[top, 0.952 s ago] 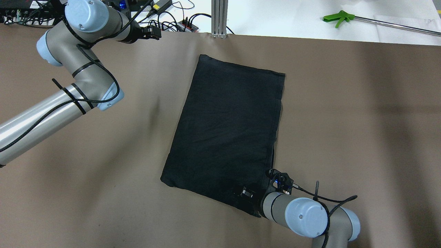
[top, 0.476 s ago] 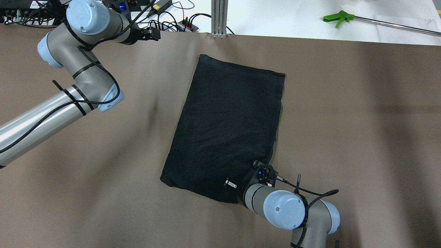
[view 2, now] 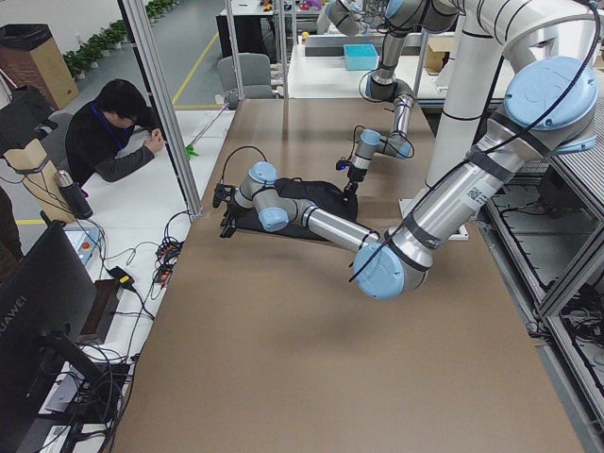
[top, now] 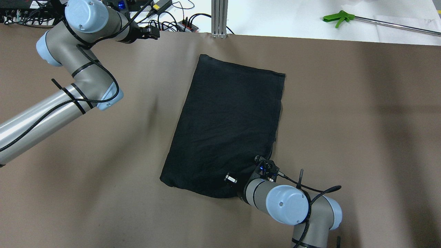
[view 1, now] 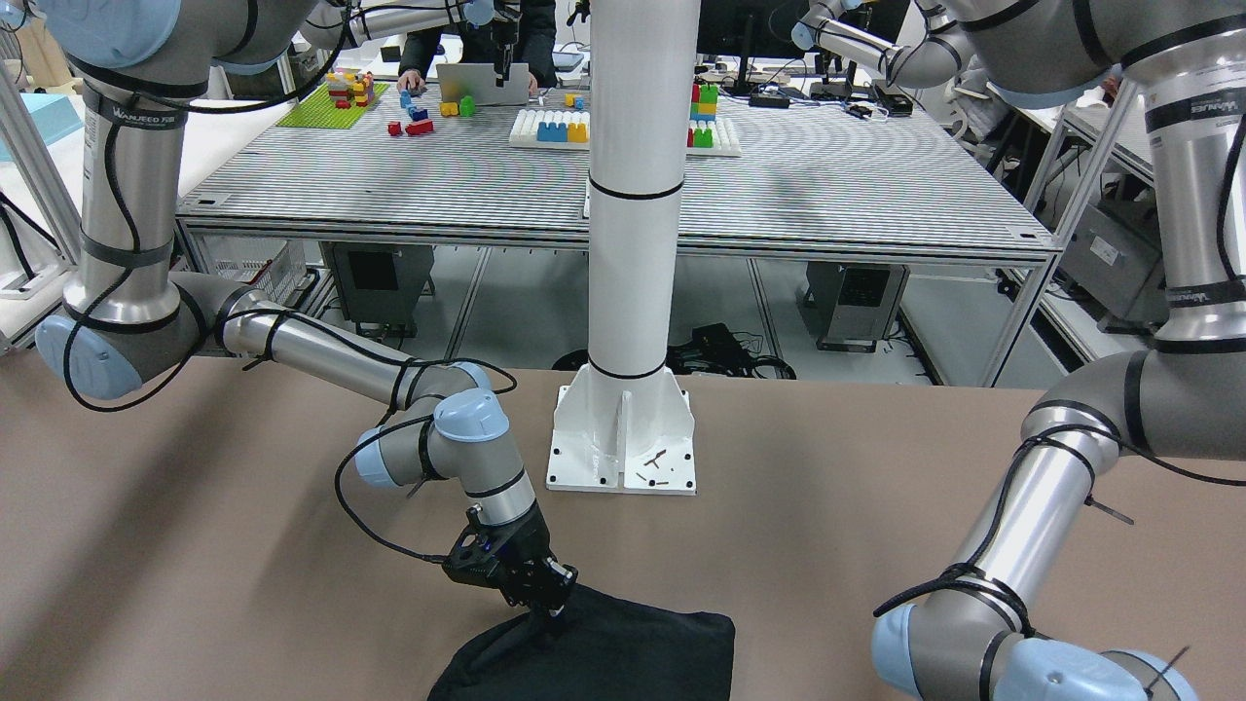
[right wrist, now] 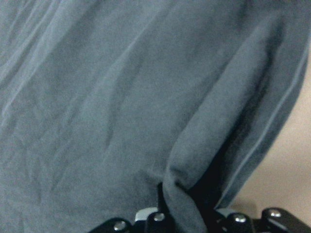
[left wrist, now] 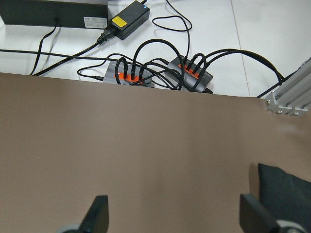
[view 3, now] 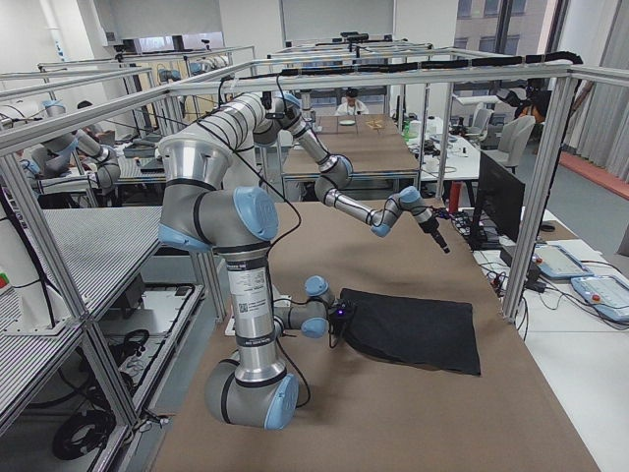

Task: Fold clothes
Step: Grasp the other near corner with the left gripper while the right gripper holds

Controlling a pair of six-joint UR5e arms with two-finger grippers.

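Note:
The black garment (top: 227,120) lies as a folded rectangle in the middle of the brown table (top: 344,120). It also shows in the front view (view 1: 623,652) and both side views (view 2: 311,193) (view 3: 413,329). My right gripper (top: 241,177) is shut on the garment's near right corner and holds it bunched over the cloth. The right wrist view shows a raised fold (right wrist: 184,194) pinched between the jaws. My left gripper (top: 153,32) hovers open and empty at the table's far left edge, its fingers (left wrist: 97,216) wide apart, left of the garment's far corner (left wrist: 286,194).
Power strips with cables (left wrist: 160,77) and a power brick (left wrist: 129,19) lie just beyond the table's far edge. An aluminium post (top: 219,17) stands at the far middle. A green-handled grabber (top: 339,17) lies at the far right. A seated person (view 2: 118,132) is beside the table.
My right gripper has moved left and away from the near edge, dragging the garment's near right corner inward over the cloth. The left arm has barely moved.

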